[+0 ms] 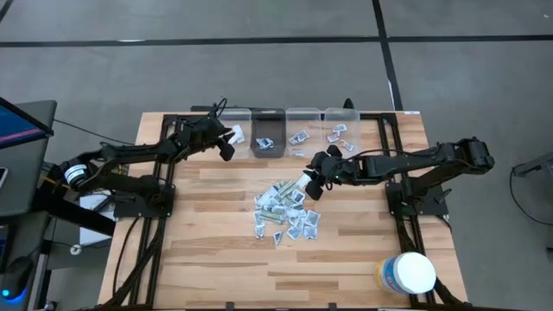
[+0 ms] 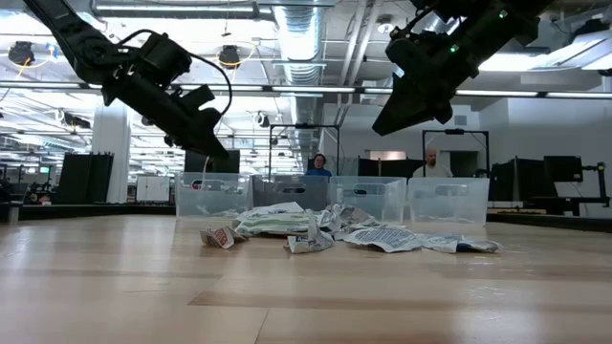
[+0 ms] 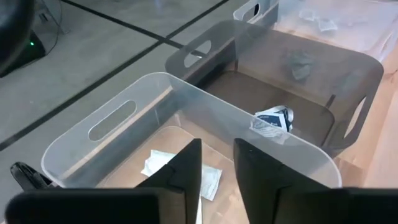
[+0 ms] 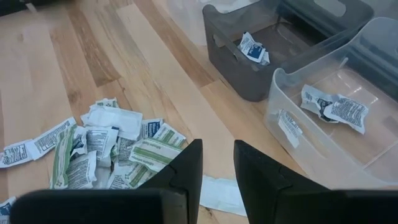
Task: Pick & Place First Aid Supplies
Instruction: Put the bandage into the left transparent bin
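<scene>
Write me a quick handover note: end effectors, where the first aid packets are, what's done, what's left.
Left end effector: open and empty over the leftmost clear bin, which holds white packets.
Right end effector: jaws slightly apart, empty, hovering over the packet pile at table centre.
Done: a few packets sorted into the grey bin and the two clear bins to its right.
Left: most of the pile is unsorted.

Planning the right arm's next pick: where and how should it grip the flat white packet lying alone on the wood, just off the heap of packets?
Probably the flat white packet is best taken from straight above, pinched across its short width. It lies flat on the wooden table, apart from the heap of packets, so its long edges look free. The right gripper hovers over it.
</scene>
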